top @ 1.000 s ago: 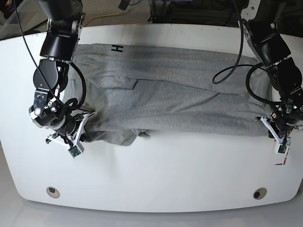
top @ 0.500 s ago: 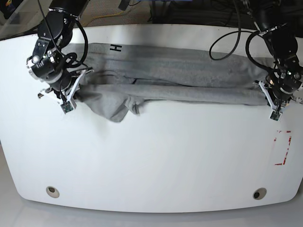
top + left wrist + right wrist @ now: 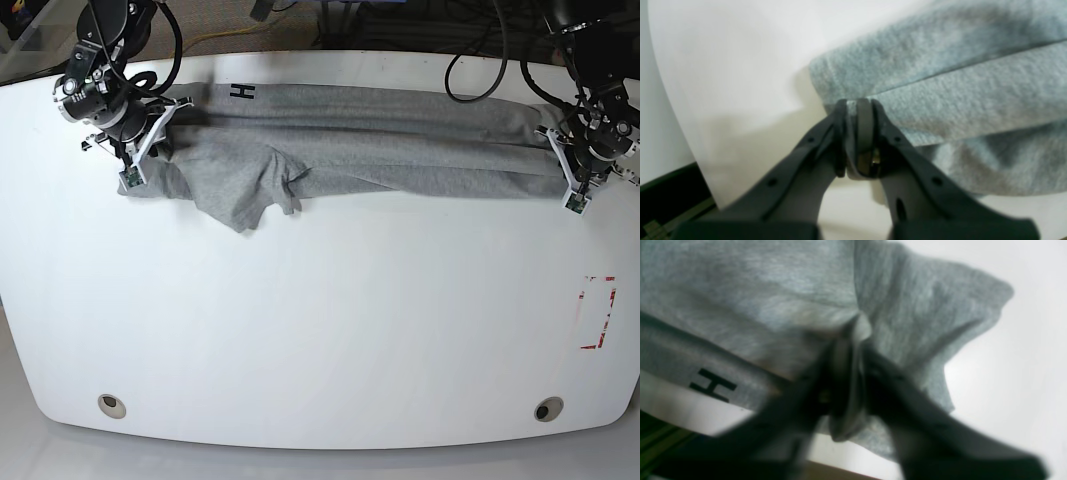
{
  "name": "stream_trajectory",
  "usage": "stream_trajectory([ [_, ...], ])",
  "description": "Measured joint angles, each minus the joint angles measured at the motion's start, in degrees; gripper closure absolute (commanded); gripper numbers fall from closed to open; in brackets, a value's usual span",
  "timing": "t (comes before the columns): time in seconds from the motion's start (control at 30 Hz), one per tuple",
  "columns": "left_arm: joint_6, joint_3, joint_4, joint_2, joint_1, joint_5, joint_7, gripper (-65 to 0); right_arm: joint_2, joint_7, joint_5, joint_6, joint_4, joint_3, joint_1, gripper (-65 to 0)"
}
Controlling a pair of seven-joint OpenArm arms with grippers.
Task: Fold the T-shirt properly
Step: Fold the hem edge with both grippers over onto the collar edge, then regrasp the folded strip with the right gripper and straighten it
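Two end effectors have the shirt point(image 3: 370, 135) pinned along the far edge of the bench point(image 3: 320, 330), and the danger sits at the far corner on the right arm's side. The right end effector point(image 3: 853, 340) has cloth bunched between its jaws, though the wrist view is too blurred to tell whether it grips or is letting go; if it lets go early, the loose flap hanging toward the near edge would likely stay rumpled and spoil the fold. The left end effector point(image 3: 857, 110) is clenched on a folded hem near the other far corner; a tug from there could drag the long band crooked. That shirt is heather grey, doubled into a long strip, one black "H" point(image 3: 243, 94) showing, with a creased sleeve sticking out.
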Motion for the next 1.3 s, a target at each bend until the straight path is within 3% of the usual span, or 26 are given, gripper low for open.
stream_trajectory([
  [0.07, -0.02, 0.50, 0.00, 0.00, 0.79, 0.04, -0.07, -6.9, 0.11, -0.02, 0.13, -0.02, 0.33, 0.11, -0.09, -38.2],
  [0.13, -0.02, 2.03, -0.02, -0.22, 1.38, 0.74, 0.50, -18.5, 0.09, -0.09, 0.20, -0.02, 1.46, 0.11, -0.15, -43.1],
  [0.23, 0.02, 5.03, -0.02, -1.51, 2.32, 0.02, 0.07, -46.1, 0.07, -0.04, 2.89, -0.02, 2.32, 0.11, 0.28, -43.6],
  [0.3, -0.02, 5.44, 0.00, -1.73, 2.69, 0.09, -0.07, -57.9, 0.07, -0.22, 5.66, -0.02, 2.32, -0.07, 1.18, -43.9],
  [0.33, 0.00, 5.44, 0.00, -1.73, 2.97, 0.31, 0.15, -59.9, 0.04, -0.68, 6.75, -0.02, 2.27, -0.20, 2.27, -43.9],
  [0.53, 0.02, 5.40, -0.02, -1.53, 2.80, 0.39, 0.33, -53.7, -0.76, 0.24, 5.29, -0.02, -5.51, -4.85, 11.52, -43.8],
  [0.73, 0.00, 5.64, -0.07, -1.57, 2.93, 0.31, 0.42, -53.6, -1.36, -0.26, 1.60, -0.22, -20.52, -5.92, 18.99, -43.8],
  [0.9, 0.04, 5.84, -2.25, -1.57, 2.73, 0.09, -0.13, -53.5, -1.25, -0.39, 1.66, -0.20, -25.09, -6.12, 21.86, -43.3],
  [1.0, 0.11, 5.29, -4.87, -2.08, 2.62, -1.05, -1.42, -53.5, -2.25, 0.09, 1.36, -0.22, -25.62, -6.25, 23.08, -33.3],
  [1.1, 0.17, 5.29, -5.86, -2.19, 2.05, -1.18, -1.75, -53.5, -3.56, 0.07, 1.31, -0.22, -25.73, -6.34, 23.50, -16.0],
  [1.17, 0.15, 5.29, -6.05, -2.21, 2.08, -1.01, -2.97, -53.5, -4.20, 0.17, 1.66, -0.15, -25.79, -6.43, 23.67, -9.2],
  [1.3, 0.20, 5.16, -6.32, -2.19, 2.25, -0.55, -4.85, -53.5, -3.61, 0.20, 1.44, -0.20, -28.57, -8.46, 23.93, -9.2],
])
